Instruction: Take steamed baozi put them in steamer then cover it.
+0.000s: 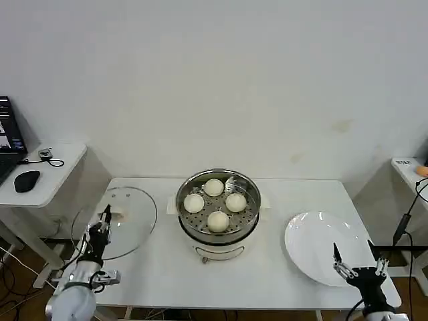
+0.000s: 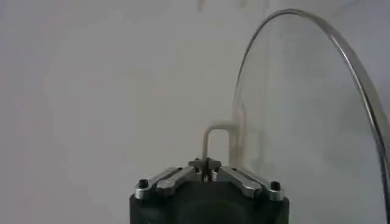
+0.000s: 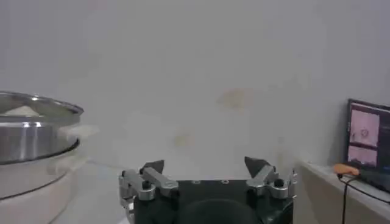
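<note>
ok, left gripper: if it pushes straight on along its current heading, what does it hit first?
The left gripper, jaws shut, would first meet the cover: its white handle sits directly ahead, seemingly already touching, though depth is unclear.

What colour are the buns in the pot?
The four steamed baozi are cream-white, sitting in the shiny silver steamer. The head view shows them best.

Steamer [image 1: 219,231]: round, shiny steel, sitting upright on its white base at mid-surface, uncovered. Four steamed baozi [image 1: 214,187], smooth and cream-white, are resting apart on the perforated floor in a diamond pattern. Cover [image 1: 134,221]: clear glass with a metal rim, lying on the robot's left of the steamer, tilted up, its white handle [image 2: 218,143] sitting in the closed jaws of the left gripper [image 1: 105,215].
</note>
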`<act>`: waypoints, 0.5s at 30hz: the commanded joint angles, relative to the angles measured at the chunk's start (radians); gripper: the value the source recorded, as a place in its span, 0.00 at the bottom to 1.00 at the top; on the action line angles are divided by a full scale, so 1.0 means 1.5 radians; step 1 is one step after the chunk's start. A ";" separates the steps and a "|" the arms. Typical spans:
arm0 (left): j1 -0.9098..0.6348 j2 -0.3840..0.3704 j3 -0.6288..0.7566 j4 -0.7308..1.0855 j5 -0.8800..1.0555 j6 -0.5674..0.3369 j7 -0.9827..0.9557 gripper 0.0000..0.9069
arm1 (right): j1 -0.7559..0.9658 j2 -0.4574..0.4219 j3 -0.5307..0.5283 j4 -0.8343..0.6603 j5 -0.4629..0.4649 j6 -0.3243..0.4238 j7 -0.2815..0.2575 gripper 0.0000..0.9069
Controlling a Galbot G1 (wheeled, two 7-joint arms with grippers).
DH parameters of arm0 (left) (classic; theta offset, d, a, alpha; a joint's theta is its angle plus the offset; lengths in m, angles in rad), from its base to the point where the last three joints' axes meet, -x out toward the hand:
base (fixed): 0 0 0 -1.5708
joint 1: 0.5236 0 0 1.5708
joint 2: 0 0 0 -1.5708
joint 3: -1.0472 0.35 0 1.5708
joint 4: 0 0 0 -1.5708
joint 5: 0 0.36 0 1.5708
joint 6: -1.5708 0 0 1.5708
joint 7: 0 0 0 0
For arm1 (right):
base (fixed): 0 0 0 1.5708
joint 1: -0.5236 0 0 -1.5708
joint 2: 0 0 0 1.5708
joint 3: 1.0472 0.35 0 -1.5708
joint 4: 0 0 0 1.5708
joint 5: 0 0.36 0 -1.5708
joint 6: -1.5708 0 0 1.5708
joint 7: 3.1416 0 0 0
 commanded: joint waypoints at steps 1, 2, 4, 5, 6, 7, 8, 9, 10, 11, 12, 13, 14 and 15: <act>-0.021 0.055 0.016 -0.163 0.003 0.093 0.112 0.00 | -0.001 -0.004 -0.004 -0.001 -0.004 -0.001 -0.003 1.00; -0.029 0.060 0.026 -0.175 0.003 0.103 0.124 0.00 | -0.001 -0.005 -0.005 -0.001 -0.006 -0.001 -0.004 1.00; -0.044 0.066 0.038 -0.188 0.003 0.115 0.149 0.00 | -0.003 -0.005 -0.007 -0.002 -0.009 0.000 -0.004 1.00; -0.050 0.067 0.050 -0.197 0.005 0.120 0.157 0.00 | -0.003 -0.006 -0.009 -0.002 -0.010 0.001 -0.004 1.00; -0.060 0.067 0.057 -0.203 0.008 0.124 0.164 0.00 | -0.004 -0.006 -0.012 -0.004 -0.010 0.000 -0.005 1.00; -0.068 0.066 0.081 -0.208 0.005 0.130 0.179 0.00 | -0.004 -0.007 -0.015 -0.003 -0.010 0.000 -0.005 1.00; -0.076 0.068 0.104 -0.214 0.006 0.139 0.186 0.00 | -0.005 -0.007 -0.017 -0.002 -0.012 -0.001 -0.005 1.00; -0.088 0.067 0.126 -0.216 0.007 0.144 0.192 0.00 | -0.006 -0.006 -0.019 0.000 -0.014 -0.001 -0.005 1.00; -0.094 0.066 0.142 -0.216 0.007 0.149 0.198 0.00 | -0.006 -0.006 -0.021 0.002 -0.016 -0.001 -0.005 1.00; -0.110 0.064 0.171 -0.216 0.009 0.160 0.208 0.00 | -0.007 -0.005 -0.022 0.004 -0.020 -0.001 -0.004 1.00; -0.122 0.059 0.191 -0.215 0.019 0.167 0.214 0.00 | -0.007 -0.005 -0.023 0.005 -0.026 -0.001 -0.004 1.00; -0.127 0.056 0.210 -0.215 0.023 0.173 0.219 0.00 | -0.007 -0.003 -0.024 0.006 -0.030 -0.001 -0.003 1.00; -0.138 0.046 0.232 -0.213 0.041 0.185 0.223 0.00 | -0.008 -0.003 -0.025 0.007 -0.030 -0.001 -0.002 1.00; -0.146 0.037 0.249 -0.212 0.058 0.195 0.233 0.00 | -0.008 -0.002 -0.025 0.007 -0.030 -0.001 -0.002 1.00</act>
